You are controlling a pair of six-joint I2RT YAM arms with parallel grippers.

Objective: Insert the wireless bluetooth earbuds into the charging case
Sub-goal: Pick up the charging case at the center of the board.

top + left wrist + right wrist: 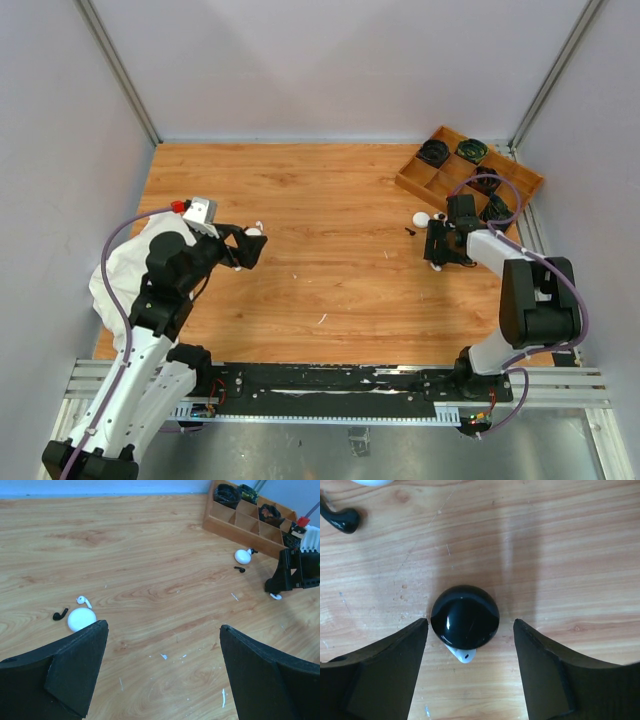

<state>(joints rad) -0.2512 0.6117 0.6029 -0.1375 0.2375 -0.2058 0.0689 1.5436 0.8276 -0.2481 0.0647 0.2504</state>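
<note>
In the right wrist view my right gripper (470,623) is open, its fingers on either side of a round black case (465,616) without touching it. A white earbud (462,654) pokes out from under the case's near edge. A black earbud (340,519) lies at the upper left. From above, the right gripper (436,250) is below a white case (422,220). My left gripper (163,627) is open and empty over bare wood. A second white case (81,619), a white earbud (84,600) and a black earbud (60,614) lie just beyond the tip of its left finger.
A wooden compartment tray (412,176) with dark round items stands at the back right, close behind the right arm. A white cloth (115,275) lies at the left edge under the left arm. Grey walls enclose the table on three sides.
</note>
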